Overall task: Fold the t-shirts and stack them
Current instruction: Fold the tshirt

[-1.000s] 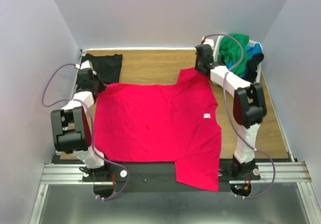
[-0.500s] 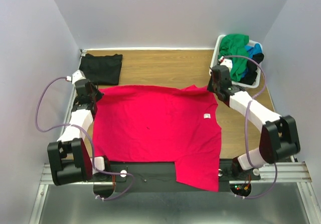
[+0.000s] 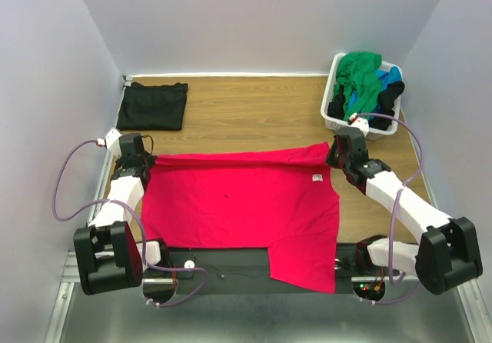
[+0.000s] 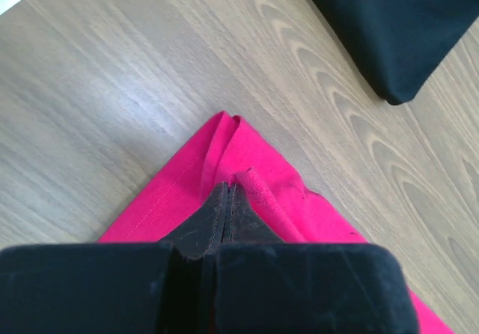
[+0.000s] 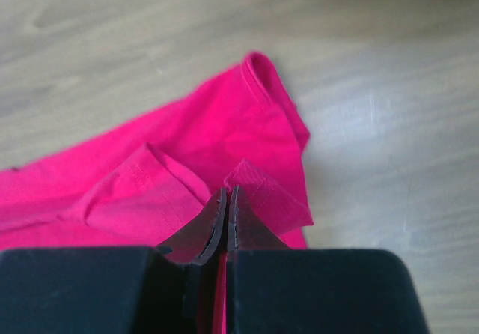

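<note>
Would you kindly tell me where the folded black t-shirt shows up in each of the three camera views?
Top external: the black t-shirt lies in the upper left.
Left wrist: upper right corner.
Right wrist: not in it.
Shared landmark: the red t-shirt, in all three views.

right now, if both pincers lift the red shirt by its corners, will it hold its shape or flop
Probably flops: the red shirt bunches into soft folds where the left pincer and right pincer pinch it. Likely light: fingertip pinches alone hold its corners. One part hangs off the table, so it would probably sag and trail.
</note>
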`<state>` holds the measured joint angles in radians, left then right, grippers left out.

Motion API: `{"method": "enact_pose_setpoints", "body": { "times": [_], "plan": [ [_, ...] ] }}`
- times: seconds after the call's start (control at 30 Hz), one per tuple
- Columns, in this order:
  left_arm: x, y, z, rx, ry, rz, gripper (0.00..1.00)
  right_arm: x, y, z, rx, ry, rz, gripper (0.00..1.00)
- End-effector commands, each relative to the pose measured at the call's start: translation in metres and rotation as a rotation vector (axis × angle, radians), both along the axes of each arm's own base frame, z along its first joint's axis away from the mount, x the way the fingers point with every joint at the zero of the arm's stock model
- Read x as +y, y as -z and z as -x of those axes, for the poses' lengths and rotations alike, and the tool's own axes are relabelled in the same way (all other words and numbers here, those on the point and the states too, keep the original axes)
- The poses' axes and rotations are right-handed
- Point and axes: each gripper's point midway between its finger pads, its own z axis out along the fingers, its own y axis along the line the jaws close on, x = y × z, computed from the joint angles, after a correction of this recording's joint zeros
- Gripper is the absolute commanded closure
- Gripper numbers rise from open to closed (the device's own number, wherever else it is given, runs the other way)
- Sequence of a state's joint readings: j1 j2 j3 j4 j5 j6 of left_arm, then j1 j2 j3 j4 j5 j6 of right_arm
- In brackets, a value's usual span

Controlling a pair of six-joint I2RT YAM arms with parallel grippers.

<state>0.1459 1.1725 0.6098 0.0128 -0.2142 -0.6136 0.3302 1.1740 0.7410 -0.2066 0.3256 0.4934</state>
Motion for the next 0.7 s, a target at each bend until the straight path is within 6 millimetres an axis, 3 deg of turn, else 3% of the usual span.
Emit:
{"method": "enact_pose_setpoints", "body": {
  "times": [0.0, 0.13, 0.4, 0.67],
  "plan": [
    [0.010, -0.005, 0.006, -0.018, -0.075, -0.016, 1.00, 0.006, -0.011, 0.009, -0.040, -0.002, -0.067, 1.00],
    [0.010, 0.002, 0.013, 0.007, -0.087, -0.008, 1.00, 0.004, -0.009, 0.021, -0.025, -0.002, -0.078, 1.00],
    [0.010, -0.004, 0.013, -0.012, -0.098, 0.003, 1.00, 0.006, -0.014, 0.029, -0.008, -0.026, -0.083, 1.00],
    [0.009, 0.028, 0.028, 0.074, -0.115, 0.021, 1.00, 0.009, 0.029, 0.050, 0.103, -0.030, -0.120, 1.00]
  ]
}}
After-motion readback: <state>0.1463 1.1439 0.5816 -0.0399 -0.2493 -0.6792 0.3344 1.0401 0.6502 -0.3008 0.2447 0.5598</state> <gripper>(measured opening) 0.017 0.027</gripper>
